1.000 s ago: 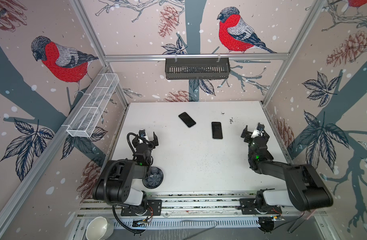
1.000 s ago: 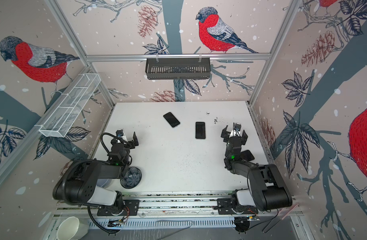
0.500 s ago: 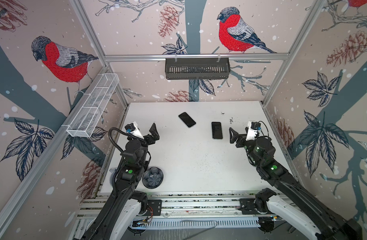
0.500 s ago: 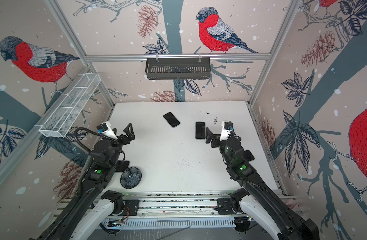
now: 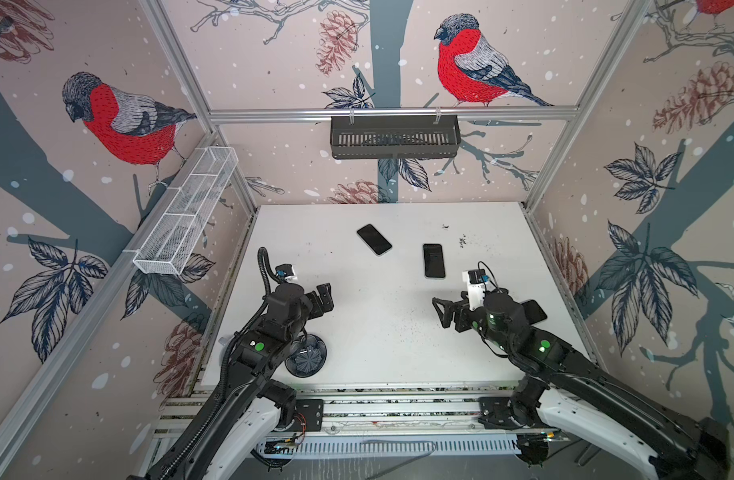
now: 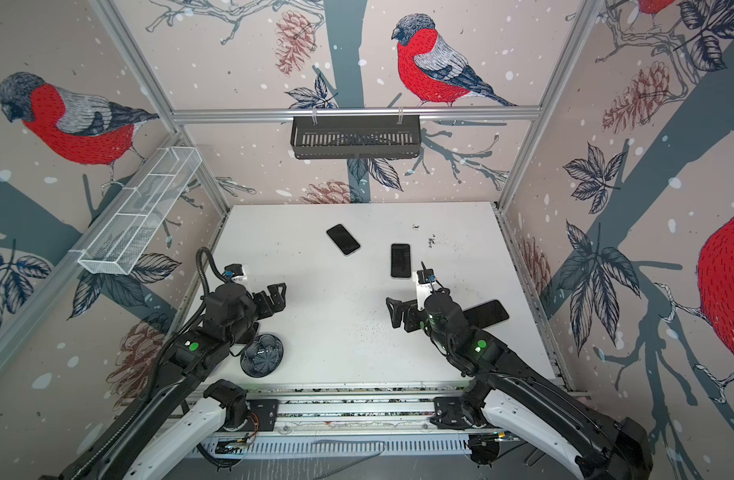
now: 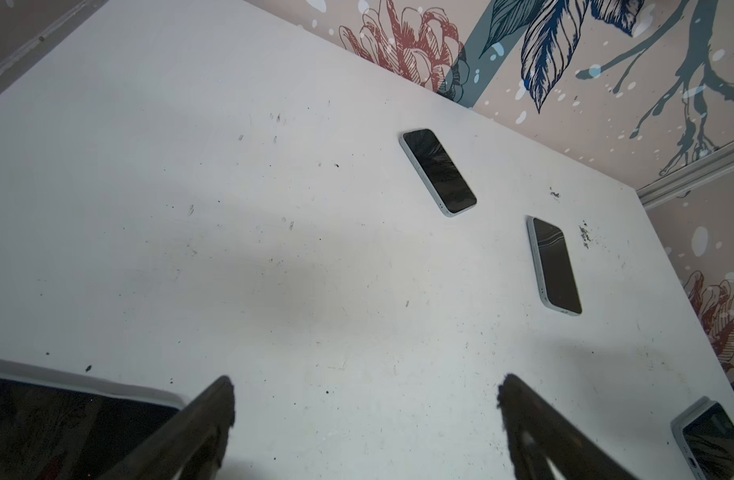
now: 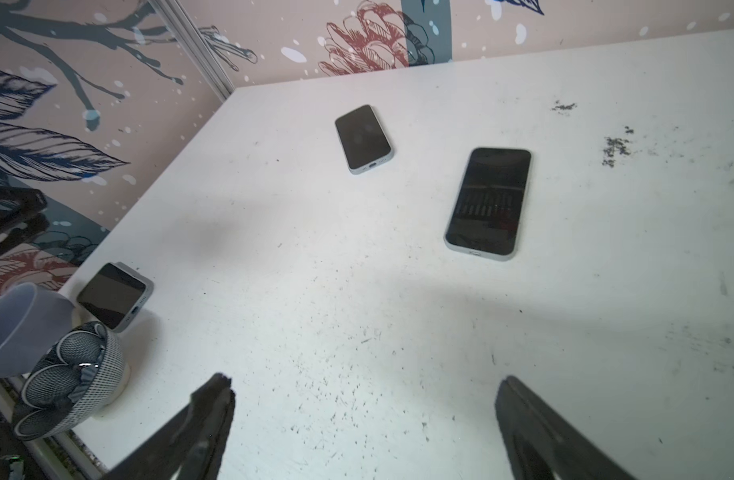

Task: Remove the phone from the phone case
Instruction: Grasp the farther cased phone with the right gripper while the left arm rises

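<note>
toward the back-middle of the worktop (image 5: 378, 340), the phone (image 5: 434, 260) i take as the target lies flat, screen up, in its pale case (image 8: 477, 252), w/ the case rim showing round the glass. its long axis runs front-to-back, nearly in line w/ my right arm's reach, port end facing me. it sits ahead of my right end effector (image 8: 364, 384), near but apart, a bit toward the middle of the worktop. that end effector is spread wide w/ nothing between the fingers. my left end effector (image 7: 366, 381) is likewise spread and empty, and well apart from the phone, across the worktop. so imo the right arm is the nearer one, and the left would have to reach across to pin the case. a 2nd phone (image 5: 374, 239) lies diagonal, a bit further back and left of the target, not touching it. a 3rd phone (image 6: 488, 313) lies partly under my right arm. a 4th phone (image 8: 111, 295) sits just beside the patterned bowl (image 5: 305, 359) near my left arm. which one the task means i can't tell for sure; i go by closeness.
</note>
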`<state>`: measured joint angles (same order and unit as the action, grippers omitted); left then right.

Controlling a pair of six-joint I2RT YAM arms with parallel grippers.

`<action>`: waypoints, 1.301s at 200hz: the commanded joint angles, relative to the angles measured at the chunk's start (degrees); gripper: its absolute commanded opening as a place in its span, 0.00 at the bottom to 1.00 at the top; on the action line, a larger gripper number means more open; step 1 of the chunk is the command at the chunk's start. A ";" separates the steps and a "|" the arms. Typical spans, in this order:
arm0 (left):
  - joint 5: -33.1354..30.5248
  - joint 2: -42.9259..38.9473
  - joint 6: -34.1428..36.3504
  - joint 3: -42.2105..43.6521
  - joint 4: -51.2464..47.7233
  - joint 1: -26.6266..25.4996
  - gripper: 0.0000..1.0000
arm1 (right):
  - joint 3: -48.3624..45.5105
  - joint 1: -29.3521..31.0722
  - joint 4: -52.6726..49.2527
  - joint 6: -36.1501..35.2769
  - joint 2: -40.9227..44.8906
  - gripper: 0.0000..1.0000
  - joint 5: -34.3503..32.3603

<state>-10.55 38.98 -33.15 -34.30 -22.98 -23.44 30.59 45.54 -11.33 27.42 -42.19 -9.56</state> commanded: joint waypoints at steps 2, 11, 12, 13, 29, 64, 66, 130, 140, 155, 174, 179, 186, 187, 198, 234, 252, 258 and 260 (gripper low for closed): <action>-2.14 0.45 -0.90 -0.41 -0.84 -1.73 0.98 | 0.96 0.14 -2.02 2.58 -1.18 1.00 -3.40; -2.07 1.10 -0.47 -0.46 0.12 -2.87 0.98 | 1.13 0.02 -2.18 2.64 -1.77 1.00 -4.15; -2.09 1.14 -0.45 -0.48 0.21 -3.03 0.98 | 1.18 0.05 -2.19 2.68 -1.85 1.00 -4.28; -2.10 1.25 -0.44 -0.49 0.26 -3.20 0.98 | 1.20 0.02 -2.24 2.70 -1.93 1.00 -4.39; -3.27 3.83 0.40 -1.30 1.02 -5.87 0.98 | 2.33 -0.44 -3.46 2.94 -4.44 0.99 -6.00; -5.07 10.00 3.13 -2.98 4.97 -12.08 0.98 | 6.73 -4.74 -4.37 0.93 -13.54 0.99 -4.84; -5.07 10.31 3.27 -3.10 5.27 -12.35 0.98 | 7.02 -4.97 -4.26 0.72 -14.21 1.00 -4.50; -3.79 13.85 6.17 -2.37 12.51 -18.39 0.98 | 23.76 -13.98 -6.32 -4.40 -43.11 1.00 0.62; -3.08 14.23 6.34 -2.15 12.98 -18.44 0.98 | 26.73 -14.23 -6.88 -4.87 -48.03 1.00 0.30; -1.43 14.78 6.95 -1.80 13.36 -18.56 0.98 | 30.45 -14.29 -6.95 -5.16 -53.91 1.00 0.86; -0.58 14.79 6.96 -1.03 13.36 -18.74 0.98 | 34.39 -15.01 -7.61 -4.77 -59.37 1.00 -0.19; -0.53 14.60 7.00 -0.70 13.32 -18.75 0.98 | 35.09 -15.21 -7.54 -4.77 -60.44 1.00 0.24; -0.61 14.34 6.96 -0.31 13.27 -18.75 0.98 | 36.06 -15.54 -7.47 -4.83 -61.70 1.00 0.50; -0.61 14.31 6.96 -0.23 13.25 -18.75 0.98 | 36.22 -15.60 -7.51 -4.79 -61.96 1.00 0.55; -0.70 13.79 7.02 0.64 13.28 -18.75 0.98 | 37.81 -15.79 -7.86 -4.90 -63.85 1.00 1.05; -0.45 12.09 6.66 2.04 12.87 -18.80 0.98 | 39.92 -17.39 -8.19 -4.61 -67.85 1.00 1.43; 0.15 11.57 6.63 2.14 13.12 -18.83 0.98 | 40.28 -18.34 -7.74 -4.82 -68.99 1.00 2.74; 0.11 11.43 6.67 2.09 13.09 -18.83 0.98 | 40.68 -18.41 -7.97 -4.98 -69.48 1.00 2.74; 0.09 11.44 6.69 2.06 13.06 -18.81 0.98 | 40.86 -18.43 -8.06 -5.00 -69.64 1.00 2.74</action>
<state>-11.29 50.96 -26.59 -32.25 -12.10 -42.17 70.24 27.64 -18.37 22.59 -110.56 -7.94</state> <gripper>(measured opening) 0.981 0.995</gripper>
